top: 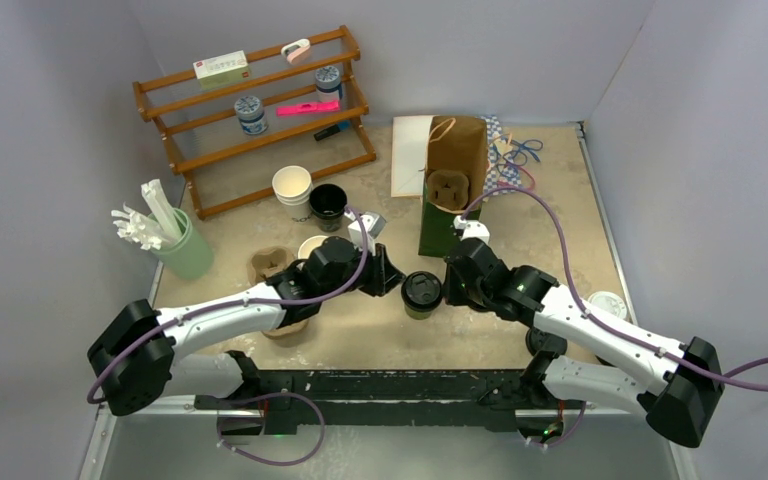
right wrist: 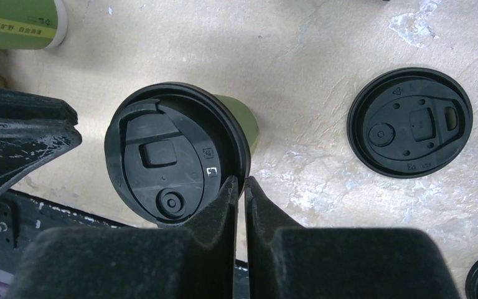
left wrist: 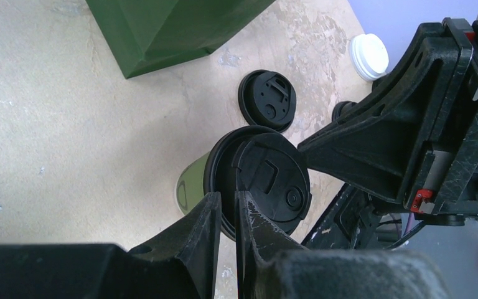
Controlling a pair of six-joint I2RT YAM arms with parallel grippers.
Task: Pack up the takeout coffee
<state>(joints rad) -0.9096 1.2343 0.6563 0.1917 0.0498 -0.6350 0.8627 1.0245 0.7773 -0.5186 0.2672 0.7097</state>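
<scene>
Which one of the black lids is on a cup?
The black lid at left in the right wrist view: it caps the olive-green cup. The other black lid lies loose on the table.

Left arm (top: 225, 315): white shell links between black joint housings, with a bulky black shoulder block. Right arm (top: 600, 325): same build, same colours. A purple cable (top: 560, 230) is clipped along each arm and hangs in free loops at the shoulders. Each wrist carries a small white camera block (top: 365, 230). Left jaws and right jaws are matte black wedges tapering to blunt tips, their inner edges scuffed with pale scratches. The right wrist housing shows angular black brackets, a red tab (left wrist: 418, 198) and thin exposed wires. Both bases sit on a black rail (top: 390, 385), and a green light (top: 543, 437) glows under the right base.
</scene>
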